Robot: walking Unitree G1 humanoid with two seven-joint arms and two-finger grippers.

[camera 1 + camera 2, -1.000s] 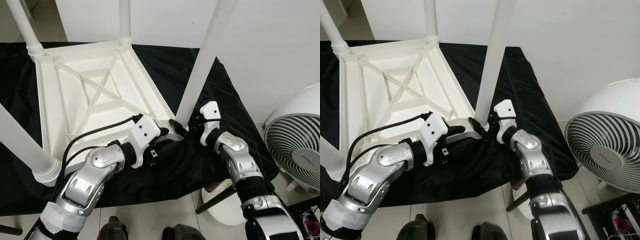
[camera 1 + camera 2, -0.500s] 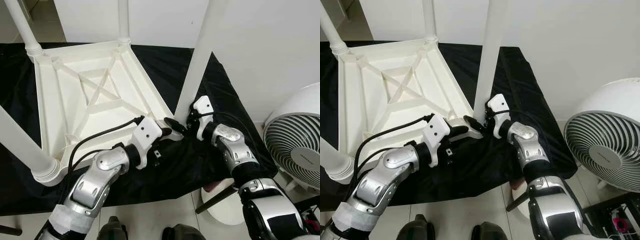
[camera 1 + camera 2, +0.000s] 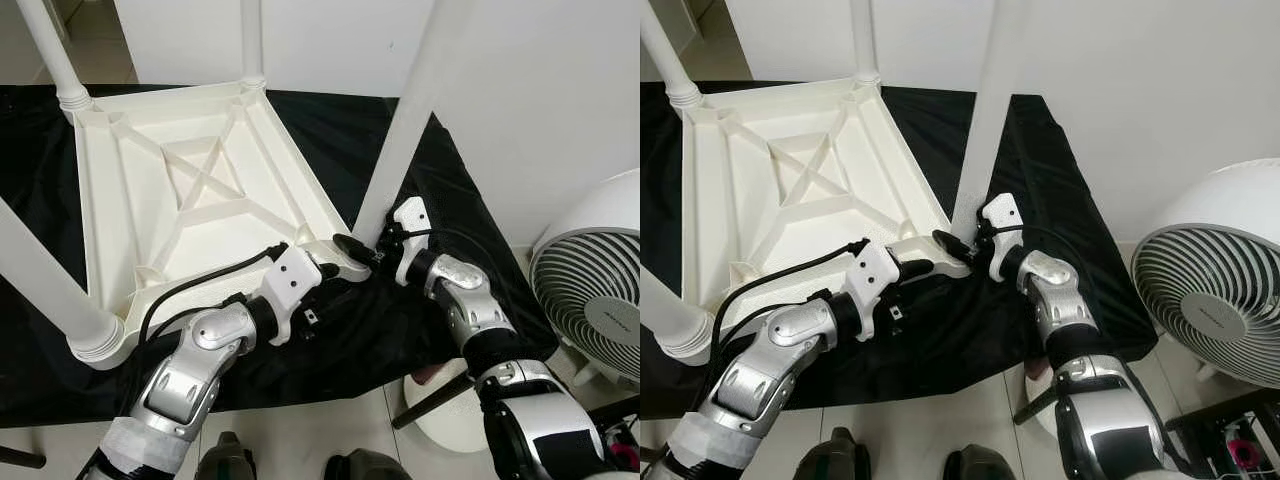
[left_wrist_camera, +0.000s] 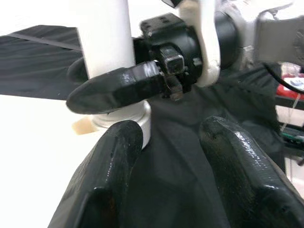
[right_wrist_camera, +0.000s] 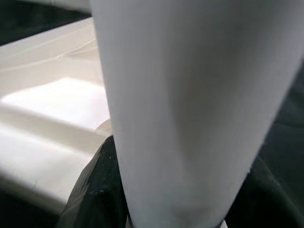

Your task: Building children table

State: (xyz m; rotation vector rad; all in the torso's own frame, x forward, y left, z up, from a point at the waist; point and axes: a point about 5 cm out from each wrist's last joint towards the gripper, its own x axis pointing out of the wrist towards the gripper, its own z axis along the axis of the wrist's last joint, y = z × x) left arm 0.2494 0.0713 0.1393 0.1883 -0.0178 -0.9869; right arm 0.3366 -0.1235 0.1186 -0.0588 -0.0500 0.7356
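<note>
A white children's table (image 3: 190,180) lies upside down on a black cloth (image 3: 440,200), its legs pointing up. My right gripper (image 3: 365,250) is shut on the base of the near-right leg (image 3: 405,130), where it meets the table's corner. In the right wrist view that leg (image 5: 190,109) stands close between the black fingers (image 5: 95,190). My left gripper (image 3: 335,275) is held open just above the cloth just in front of the same corner. In the left wrist view its fingertips (image 4: 116,156) are apart, one by the leg's collar (image 4: 128,118).
Three more legs stand at the far-left (image 3: 50,50), far (image 3: 250,40) and near-left (image 3: 45,290) corners. A white fan (image 3: 590,300) stands on the floor at the right, close to my right arm. A white wall rises behind the cloth's right edge.
My right gripper has shifted slightly at the base of the near-right leg. My left gripper has come down slightly by the same corner.
</note>
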